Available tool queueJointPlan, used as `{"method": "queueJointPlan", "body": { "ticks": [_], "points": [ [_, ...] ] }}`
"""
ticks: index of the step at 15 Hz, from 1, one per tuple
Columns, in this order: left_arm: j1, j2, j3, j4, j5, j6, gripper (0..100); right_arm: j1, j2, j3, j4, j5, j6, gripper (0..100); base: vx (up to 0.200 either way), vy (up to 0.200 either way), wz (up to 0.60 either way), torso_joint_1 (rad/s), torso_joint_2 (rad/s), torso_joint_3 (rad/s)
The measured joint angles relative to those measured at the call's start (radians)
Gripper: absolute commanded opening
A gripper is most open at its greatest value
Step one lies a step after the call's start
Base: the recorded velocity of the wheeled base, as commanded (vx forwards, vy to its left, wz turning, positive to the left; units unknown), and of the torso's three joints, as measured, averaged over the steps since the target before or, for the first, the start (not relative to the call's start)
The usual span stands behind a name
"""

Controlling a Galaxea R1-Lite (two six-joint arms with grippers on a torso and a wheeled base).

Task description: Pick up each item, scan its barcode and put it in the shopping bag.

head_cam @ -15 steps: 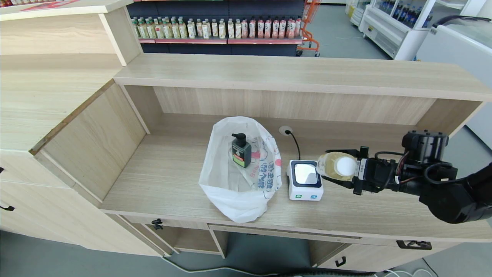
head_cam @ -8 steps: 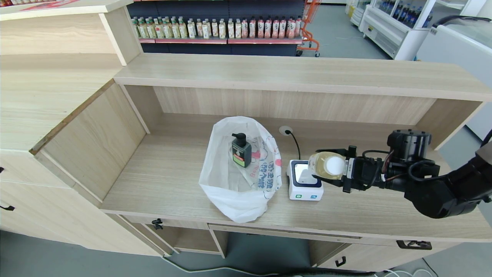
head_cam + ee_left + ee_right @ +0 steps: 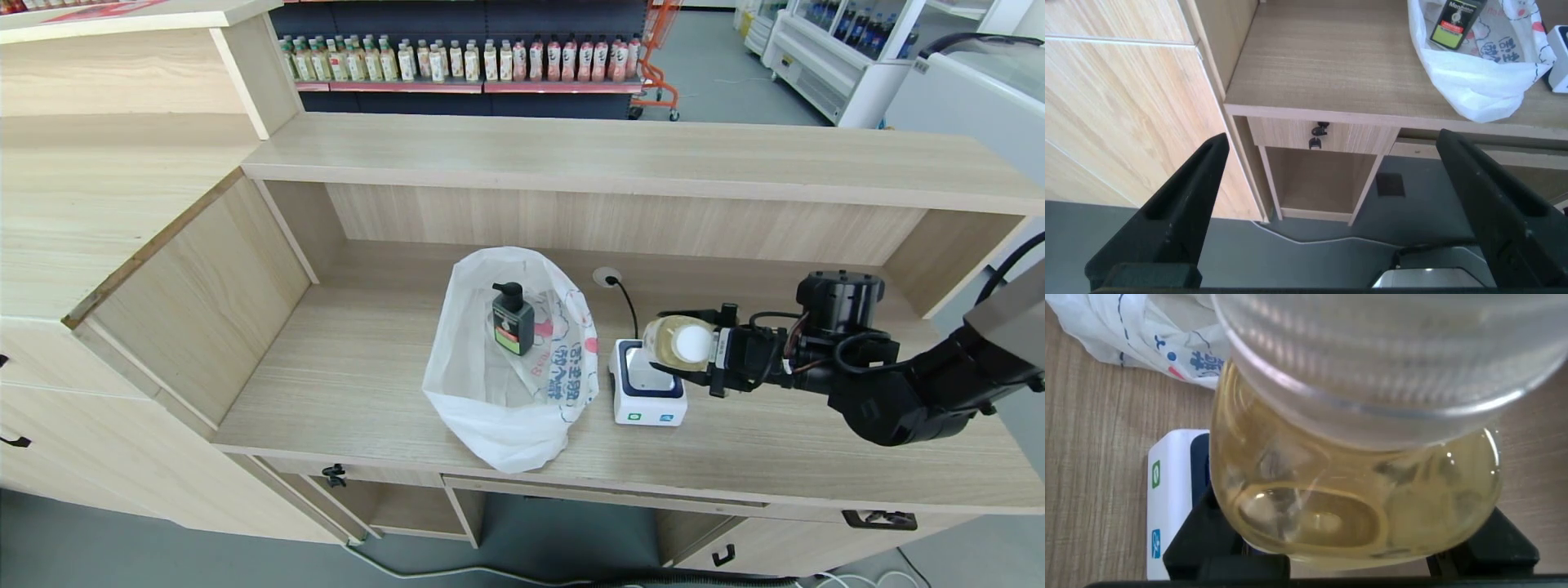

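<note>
My right gripper [image 3: 682, 343] is shut on a clear bottle of yellowish drink [image 3: 676, 343], held roughly upright with its white cap up. The bottle hangs just above the right half of the white barcode scanner [image 3: 645, 395]. In the right wrist view the bottle [image 3: 1355, 482] is close up, with the scanner [image 3: 1176, 498] below it. The white shopping bag [image 3: 506, 359] lies open left of the scanner, with a dark pump bottle [image 3: 513, 320] inside. My left gripper [image 3: 1331, 212] hangs open above and out past the counter's front left edge, and the bag [image 3: 1478, 57] is far off in its view.
The scanner's black cable [image 3: 627, 304] runs back to a grommet hole in the counter [image 3: 343, 376]. A raised wooden ledge [image 3: 620, 155] walls the back, and side panels close both ends. Drawers and a cupboard opening [image 3: 1323, 175] sit under the counter.
My right arm has carried the bottle leftward, from the scanner's right edge to over its glass window. The bag and pump bottle stayed put.
</note>
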Motion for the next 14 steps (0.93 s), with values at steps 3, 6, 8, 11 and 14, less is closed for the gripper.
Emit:
{"method": "queueJointPlan", "body": {
  "ticks": [3,6,8,11,14],
  "points": [
    [0.0,0.0,0.0,0.0,0.0,0.0,100,0.0,0.026,-0.005,-0.009,0.002,0.0,0,0.0,0.0,0.0,0.0,0.0,0.0],
    [0.0,0.0,0.0,0.0,0.0,0.0,100,0.0,0.039,-0.016,-0.009,0.003,0.001,0,0.0,0.0,0.0,0.0,0.0,0.0],
    [0.0,0.0,0.0,0.0,0.0,0.0,100,0.004,0.046,-0.036,-0.003,0.003,0.007,0,0.0,0.0,0.0,0.0,0.0,0.0],
    [0.0,0.0,0.0,0.0,0.0,0.0,100,0.012,0.06,-0.051,-0.008,0.003,0.026,0,0.0,0.0,0.0,0.0,0.0,0.0],
    [0.0,0.0,0.0,0.0,0.0,0.0,100,0.018,0.067,-0.047,-0.01,0.008,0.026,0,0.0,0.0,0.0,0.0,0.0,0.0]
  ]
}}
